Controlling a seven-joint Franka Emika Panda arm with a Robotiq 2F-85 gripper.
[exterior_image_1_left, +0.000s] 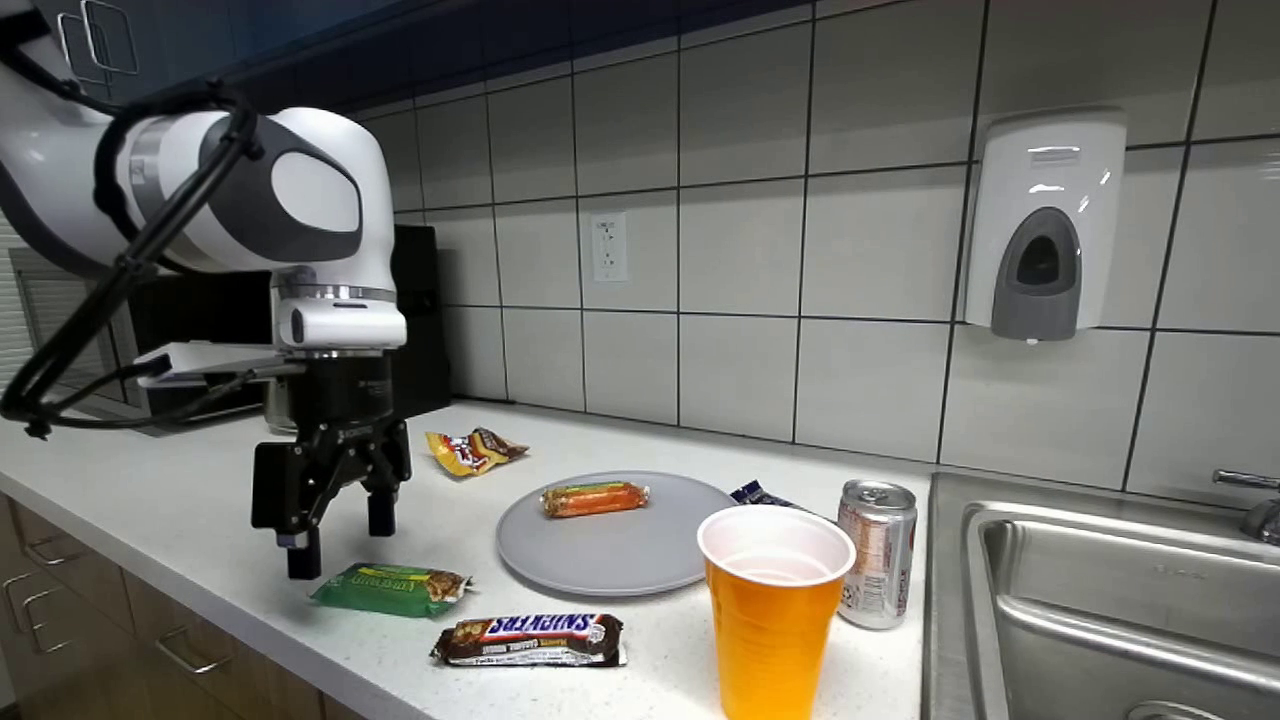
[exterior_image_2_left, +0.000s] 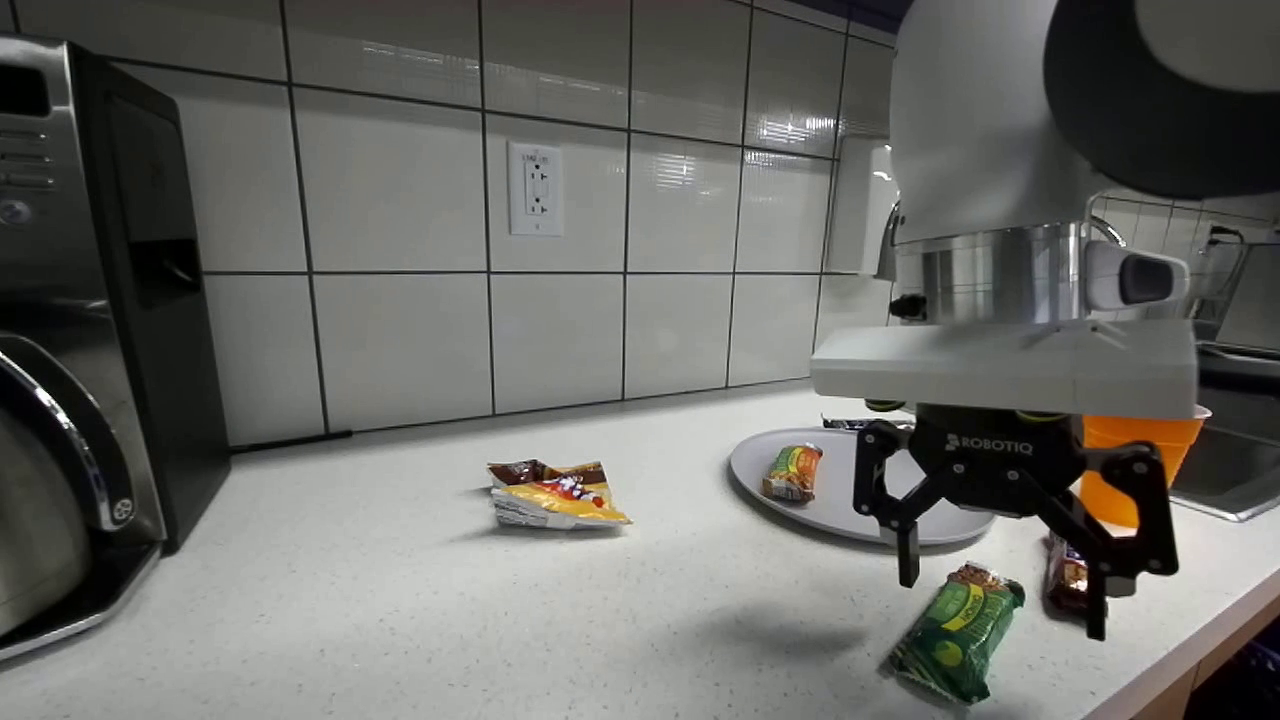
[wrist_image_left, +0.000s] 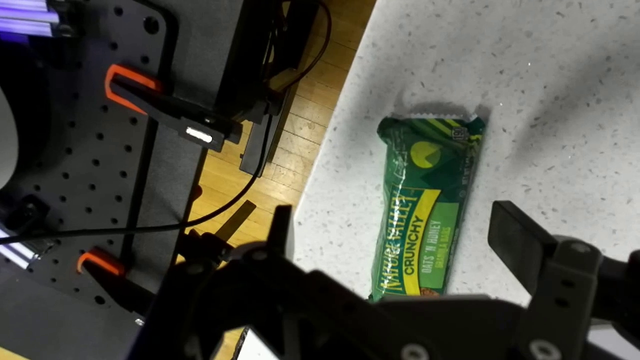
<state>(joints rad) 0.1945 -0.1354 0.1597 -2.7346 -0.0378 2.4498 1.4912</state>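
My gripper (exterior_image_1_left: 343, 540) hangs above the counter with its jaws wide apart and nothing between them, as both exterior views show. Closest to it is a green granola bar (wrist_image_left: 425, 200), lying flat on the counter just below the fingertips. In the wrist view the bar runs lengthwise between the two fingers, its near end hidden by the gripper body. A Snickers bar (exterior_image_1_left: 530, 640) lies beside the green one, nearer the cup. On a grey plate (exterior_image_1_left: 600, 560) rests an orange-and-green wrapped bar (exterior_image_1_left: 595, 498). A crumpled yellow-and-brown wrapper (exterior_image_2_left: 560, 500) sits farther back.
An orange cup (exterior_image_1_left: 775, 640) and a silver can (exterior_image_1_left: 877, 560) stand beside the plate, near the metal sink (exterior_image_1_left: 950, 600). A dark blue wrapper (exterior_image_1_left: 757, 493) is partly hidden behind the cup. The tiled wall backs the counter; its front edge runs close to the green bar.
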